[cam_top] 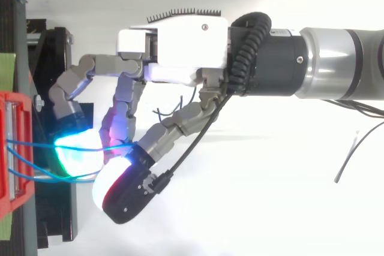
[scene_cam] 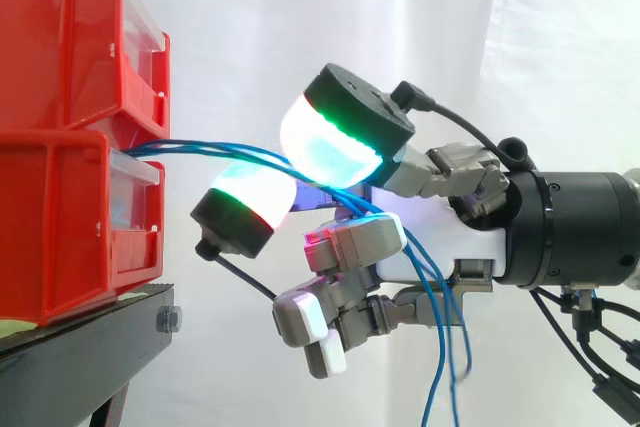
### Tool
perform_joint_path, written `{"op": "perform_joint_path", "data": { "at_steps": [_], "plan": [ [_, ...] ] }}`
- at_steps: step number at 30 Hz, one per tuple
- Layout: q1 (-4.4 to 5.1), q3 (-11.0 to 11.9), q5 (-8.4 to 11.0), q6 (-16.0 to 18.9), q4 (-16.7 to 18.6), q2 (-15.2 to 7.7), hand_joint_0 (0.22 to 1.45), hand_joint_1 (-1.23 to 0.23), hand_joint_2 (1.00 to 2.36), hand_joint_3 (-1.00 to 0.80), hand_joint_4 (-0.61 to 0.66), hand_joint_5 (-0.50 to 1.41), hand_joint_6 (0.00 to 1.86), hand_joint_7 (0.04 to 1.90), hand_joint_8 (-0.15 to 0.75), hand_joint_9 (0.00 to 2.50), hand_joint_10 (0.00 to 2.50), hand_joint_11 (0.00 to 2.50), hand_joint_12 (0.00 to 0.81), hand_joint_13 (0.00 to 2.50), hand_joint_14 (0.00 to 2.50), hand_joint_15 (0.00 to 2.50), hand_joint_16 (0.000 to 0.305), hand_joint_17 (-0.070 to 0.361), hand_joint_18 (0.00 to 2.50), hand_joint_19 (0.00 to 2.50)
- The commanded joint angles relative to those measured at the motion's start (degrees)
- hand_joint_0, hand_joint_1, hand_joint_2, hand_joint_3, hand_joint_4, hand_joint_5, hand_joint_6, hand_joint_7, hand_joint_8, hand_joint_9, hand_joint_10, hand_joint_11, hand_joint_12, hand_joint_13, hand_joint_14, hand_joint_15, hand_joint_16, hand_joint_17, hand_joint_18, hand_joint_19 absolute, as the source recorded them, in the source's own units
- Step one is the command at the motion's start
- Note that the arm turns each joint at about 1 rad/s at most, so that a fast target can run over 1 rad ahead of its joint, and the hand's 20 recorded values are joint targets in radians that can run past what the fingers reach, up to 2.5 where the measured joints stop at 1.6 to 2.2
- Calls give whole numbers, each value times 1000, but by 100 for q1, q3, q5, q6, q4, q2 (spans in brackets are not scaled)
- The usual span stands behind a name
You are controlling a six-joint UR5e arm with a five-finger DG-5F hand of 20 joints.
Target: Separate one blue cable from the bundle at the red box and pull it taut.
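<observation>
Several thin blue cables (scene_cam: 220, 150) come out between the two stacked red bins (scene_cam: 60, 237) and run right into my hand (scene_cam: 440, 237). Two curled fingers with glowing pads, one green-cyan (scene_cam: 335, 147) and one white-red (scene_cam: 250, 202), close around the strands. Past the pads the cables cross the palm and hang down (scene_cam: 440, 347). From above, one blue cable (cam_top: 36, 144) runs straight from the red box (cam_top: 9, 202) across the pads. The other strands (cam_top: 42, 176) loop lower, apart from it. The hand (cam_top: 180, 46) reaches in from the right, and its remaining fingers are curled under the palm.
The bins sit on a black stand (scene_cam: 90, 337) whose edge ends just left of the fingers. A white curtain hangs behind. A thin loose strand (cam_top: 354, 154) lies on the white surface under the arm at the right.
</observation>
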Motion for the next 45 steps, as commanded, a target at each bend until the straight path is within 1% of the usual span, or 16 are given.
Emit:
{"op": "perform_joint_path", "data": {
  "at_steps": [1,3,10,13,15,17,19,21,23,27,29,30,36,39,43,45],
  "plan": [
    [-1,25,0,0,-23,0,432,-740,1000,-500,49,-143,879,1036,323,1401,26,1224,401,1044,24,678,62,141,949,781],
    [-1,43,0,0,-58,0,423,-646,1000,-500,58,-137,868,1051,337,1421,26,1224,415,1054,25,678,64,144,959,795],
    [8,69,9,0,-102,0,484,-572,1000,-500,45,-126,846,1120,310,1428,28,1202,397,1032,26,685,60,134,906,828],
    [16,96,9,0,-111,0,560,-624,1000,-500,34,-127,842,1144,286,1420,31,1220,375,1008,28,696,54,121,862,868],
    [16,96,18,0,-119,0,587,-678,1004,-434,30,-127,841,1155,278,1418,32,1242,371,1004,26,707,53,119,853,864],
    [16,96,18,0,-119,0,589,-756,1012,-272,23,-127,847,1187,297,1408,30,1221,392,956,27,681,58,130,847,829],
    [16,104,18,0,-119,0,592,-807,1014,-162,23,-143,875,1182,303,1303,29,1205,404,821,23,634,60,135,766,790],
    [16,122,18,-9,-119,0,605,-839,1015,-141,-10,-160,892,1154,289,1207,28,1208,392,666,23,564,58,130,604,739],
    [16,122,0,-9,-119,0,634,-908,1016,-198,-19,-181,897,1170,256,1065,29,1167,374,526,19,483,55,124,482,673],
    [16,113,0,0,-146,0,695,-980,1012,-313,-9,-190,902,1132,254,994,29,1142,371,449,16,392,55,124,433,575],
    [16,113,0,0,-146,0,739,-972,1001,-481,5,-187,899,1104,257,986,28,1139,370,424,16,357,55,123,419,526],
    [16,113,0,0,-146,0,747,-975,1000,-500,6,-185,897,1099,254,974,28,1133,370,417,14,338,55,123,421,507],
    [16,78,-9,0,-190,0,676,-996,1000,-500,18,-179,894,1106,255,976,29,1144,368,407,13,317,54,122,413,481],
    [16,78,-9,0,-163,0,582,-993,1000,-500,27,-170,891,1103,266,1007,28,1153,370,417,14,329,54,122,420,509],
    [25,78,-9,0,-163,0,469,-893,1000,-500,57,-154,880,1050,297,1073,26,1154,404,474,14,350,61,136,468,544],
    [16,78,-9,0,-181,0,464,-803,1000,-500,68,-148,870,1034,306,1109,25,1146,408,502,14,358,61,138,498,556]
  ]
}}
